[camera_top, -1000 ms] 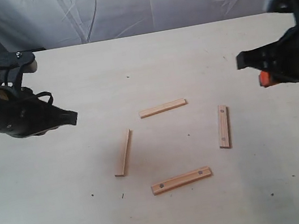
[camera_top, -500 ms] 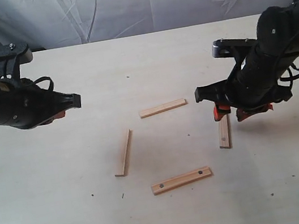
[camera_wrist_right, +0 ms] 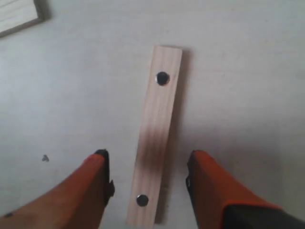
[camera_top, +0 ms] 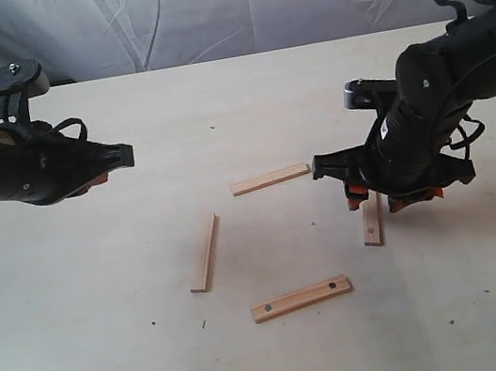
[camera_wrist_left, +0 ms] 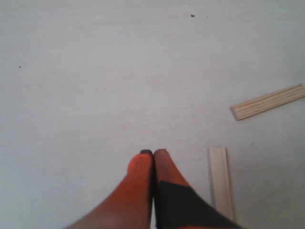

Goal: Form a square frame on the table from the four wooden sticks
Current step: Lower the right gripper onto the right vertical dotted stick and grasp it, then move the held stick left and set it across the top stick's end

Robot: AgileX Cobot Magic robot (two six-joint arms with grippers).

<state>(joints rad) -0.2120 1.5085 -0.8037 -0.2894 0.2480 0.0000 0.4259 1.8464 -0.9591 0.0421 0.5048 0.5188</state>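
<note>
Right-hand stick (camera_wrist_right: 159,119): flat on the table (camera_top: 84,346), long axis running out between the fingers of the right gripper (camera_wrist_right: 148,155), which is spread wide, empty and nearer; left gripper (camera_wrist_left: 153,152) pinched closed on nothing, well apart.

4 wooden sticks (camera_top: 270,179) (camera_top: 204,253) (camera_top: 372,227) (camera_top: 301,298) on 1 table (camera_top: 84,346); 2 grippers (camera_wrist_left: 152,153) (camera_wrist_right: 147,160).
</note>
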